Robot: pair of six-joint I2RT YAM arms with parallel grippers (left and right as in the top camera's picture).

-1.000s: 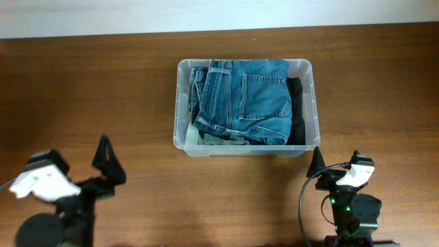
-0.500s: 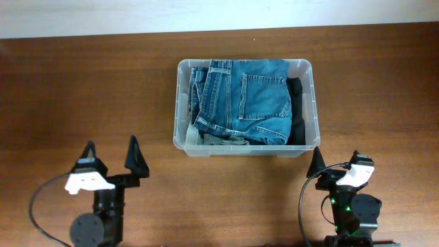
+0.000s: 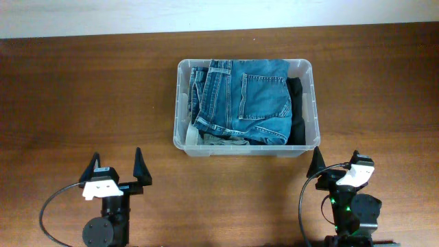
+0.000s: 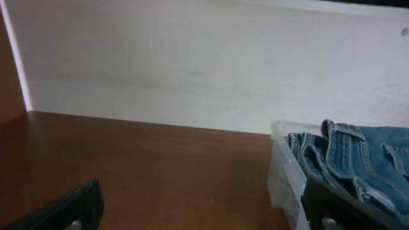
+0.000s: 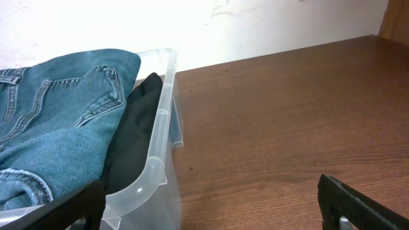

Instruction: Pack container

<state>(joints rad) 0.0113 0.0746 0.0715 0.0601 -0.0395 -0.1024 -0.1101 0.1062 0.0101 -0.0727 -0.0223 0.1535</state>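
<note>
Left jaws: spread fully wide, holding nothing, over the table (image 3: 68,89) close to its near edge, left of centre. Right jaws: equally wide, empty, close to the near edge, right of centre. Bare table lies between the left jaws and the container (image 3: 247,150), which sits centred toward the far edge, its near right corner close to the right jaws. Inside, folded blue jeans (image 3: 250,96) rise above the rim; 1 black garment (image 3: 296,113) lies against the right wall.

Clear container (image 3: 308,68) sits upright mid-table; folded blue jeans (image 3: 243,99) fill it.
</note>
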